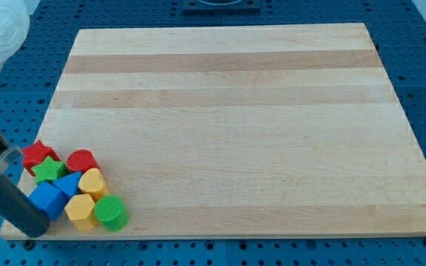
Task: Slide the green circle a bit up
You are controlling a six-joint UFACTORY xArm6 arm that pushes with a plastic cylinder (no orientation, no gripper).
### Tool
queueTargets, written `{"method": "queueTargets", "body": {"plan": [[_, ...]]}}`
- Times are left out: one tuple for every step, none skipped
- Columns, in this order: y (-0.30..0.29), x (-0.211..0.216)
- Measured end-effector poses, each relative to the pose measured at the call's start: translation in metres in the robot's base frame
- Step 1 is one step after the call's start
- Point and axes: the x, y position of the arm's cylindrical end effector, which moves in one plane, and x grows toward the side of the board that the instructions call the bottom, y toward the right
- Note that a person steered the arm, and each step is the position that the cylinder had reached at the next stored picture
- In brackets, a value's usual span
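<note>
camera view: green circle [111, 213] is sitting at the lower left corner of the wooden table [228, 125], at the view's bottom right end of a tight cluster of blocks. it is touching the yellow hexagon [80, 211] on its left and sitting just below the yellow heart [92, 182]. also packed in are a blue cube [47, 199], a blue triangle [69, 184], a green star [49, 171], a red star [39, 154] and a red cylinder [80, 160].

handling, judged: small, light, rigid block, probably sliding easily on smooth wood. no taking hold here, only pushing; contact belongs on its lower edge, centred, or the round side may be rolling off the rod. the heart above looks likely to be getting shoved along.

there is no claw on this arm, so open or closed does not apply; it ends in a dark rod. my tip [32, 230] is resting at the table's bottom left edge, left of the circle and slightly lower, with the yellow hexagon lying between them. not touching the circle; contact with the blue cube is unclear.
</note>
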Motion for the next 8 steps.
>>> {"method": "queueTargets", "body": {"plan": [[0.015,0.001],[0.03,0.001],[0.049,0.001],[0.069,0.001],[0.081,-0.001],[0.082,-0.003],[0.083,0.001],[0.088,0.001]]}}
